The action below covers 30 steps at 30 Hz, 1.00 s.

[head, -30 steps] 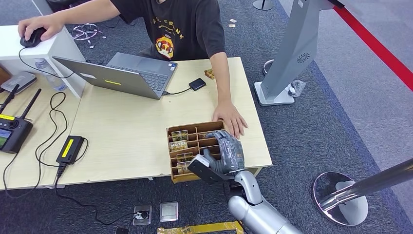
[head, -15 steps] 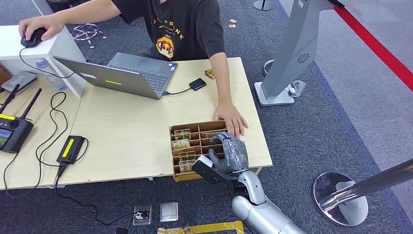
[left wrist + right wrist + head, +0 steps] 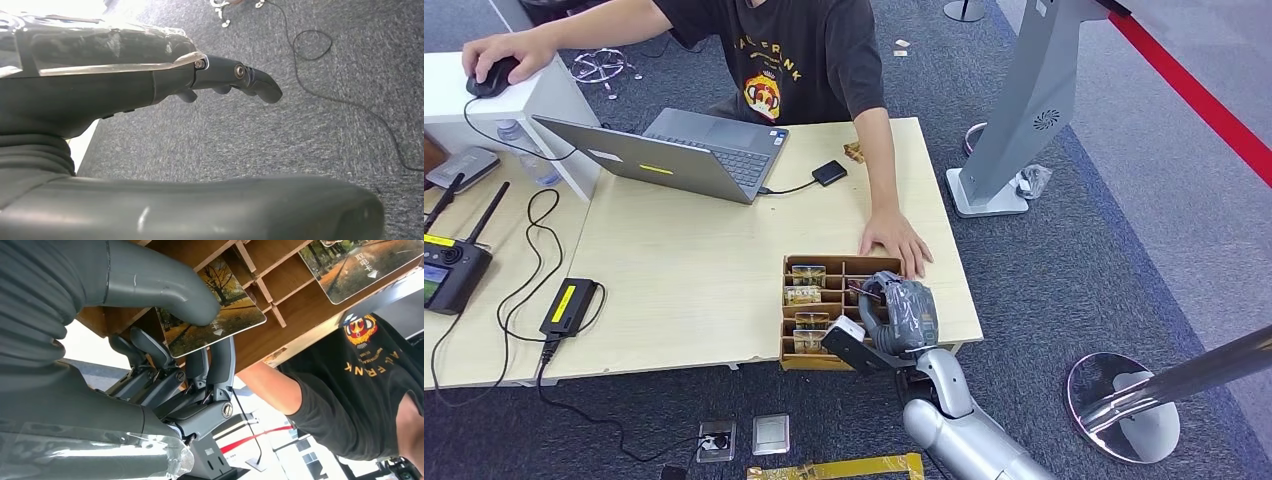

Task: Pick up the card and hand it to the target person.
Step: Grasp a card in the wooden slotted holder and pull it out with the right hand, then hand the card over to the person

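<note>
A wooden compartment box (image 3: 814,362) sits at the table's near right edge, with picture cards (image 3: 804,295) standing in its slots. My right hand (image 3: 898,316) is over the box's right side. In the right wrist view this hand (image 3: 165,370) pinches a card with autumn trees (image 3: 222,322), thumb on its face and fingers (image 3: 220,360) behind it, at the mouth of a slot. Another card (image 3: 360,265) lies in a neighbouring slot. The person (image 3: 804,60) sits across the table with one hand (image 3: 896,240) flat beside the box. My left hand (image 3: 150,85) hangs over the carpet, fingers extended, holding nothing.
A laptop (image 3: 674,150), a black drive (image 3: 829,172) and a power brick (image 3: 569,305) with cables lie on the table. A remote controller (image 3: 449,270) lies at the left. A grey kiosk stand (image 3: 1024,110) and a stanchion base (image 3: 1124,405) stand on the carpet at the right.
The box has slid right and squared up with the table edge. My right hand has shifted a little right and toward me with it. The person has not moved.
</note>
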### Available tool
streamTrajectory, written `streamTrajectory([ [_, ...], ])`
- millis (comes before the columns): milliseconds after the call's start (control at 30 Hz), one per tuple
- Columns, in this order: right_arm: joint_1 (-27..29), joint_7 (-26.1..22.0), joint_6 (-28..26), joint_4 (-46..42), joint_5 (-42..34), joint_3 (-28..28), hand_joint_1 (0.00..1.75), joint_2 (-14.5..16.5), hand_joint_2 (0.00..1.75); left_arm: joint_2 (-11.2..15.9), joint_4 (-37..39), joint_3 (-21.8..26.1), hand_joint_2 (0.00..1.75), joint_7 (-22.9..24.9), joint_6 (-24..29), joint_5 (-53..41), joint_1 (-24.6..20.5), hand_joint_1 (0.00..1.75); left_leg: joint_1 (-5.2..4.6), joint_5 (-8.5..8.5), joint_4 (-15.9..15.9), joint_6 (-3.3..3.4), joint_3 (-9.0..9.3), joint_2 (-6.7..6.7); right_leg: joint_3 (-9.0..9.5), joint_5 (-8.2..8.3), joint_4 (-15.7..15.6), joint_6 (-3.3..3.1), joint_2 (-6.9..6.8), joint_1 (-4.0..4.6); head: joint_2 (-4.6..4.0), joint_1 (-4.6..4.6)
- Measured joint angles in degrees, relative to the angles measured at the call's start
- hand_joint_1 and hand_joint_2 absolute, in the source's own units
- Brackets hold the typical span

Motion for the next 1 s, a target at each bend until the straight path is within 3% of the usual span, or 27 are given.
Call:
streamTrajectory([
  [333, 1.6, -0.5, 0.0, -3.9, 6.8, -3.7, 1.68, 0.0, 1.75, 0.0, 0.0, -0.1, 0.00, 0.2, 0.0, 0.0, -0.1, 0.00, 0.00, 0.00, 0.0, 0.00, -0.02, 0.00, -0.02, 0.00, 0.0, 0.00, 0.00, 0.00, 0.00, 0.03],
  [567, 3.9, -1.0, -0.1, -12.6, 10.9, -8.5, 1.51, 0.0, 1.75, 0.0, 0.0, -0.4, 0.00, 0.4, 0.0, 0.0, -0.1, 0.00, 0.00, 0.00, 0.0, 0.00, -0.01, 0.00, -0.02, 0.00, 0.0, 0.00, 0.00, 0.00, 0.00, -0.02],
  [800, 5.1, -1.9, 0.0, -18.1, 10.9, -12.2, 1.52, 0.0, 1.75, 0.0, 0.0, -0.5, 0.00, 0.0, 0.1, 0.0, -0.1, 0.00, 0.00, 0.00, 0.0, 0.00, 0.00, 0.01, -0.01, 0.00, 0.0, 0.00, 0.00, 0.00, 0.00, 0.04],
  [1000, 3.6, -5.5, 0.0, -17.0, 7.7, -15.9, 1.60, 0.1, 1.75, 0.0, 0.0, -0.6, 0.00, -0.1, 0.1, -0.4, -0.4, 0.00, 0.00, 0.00, 0.0, 0.00, -0.01, 0.00, -0.01, 0.00, 0.0, 0.00, 0.00, 0.00, 0.00, 0.01],
])
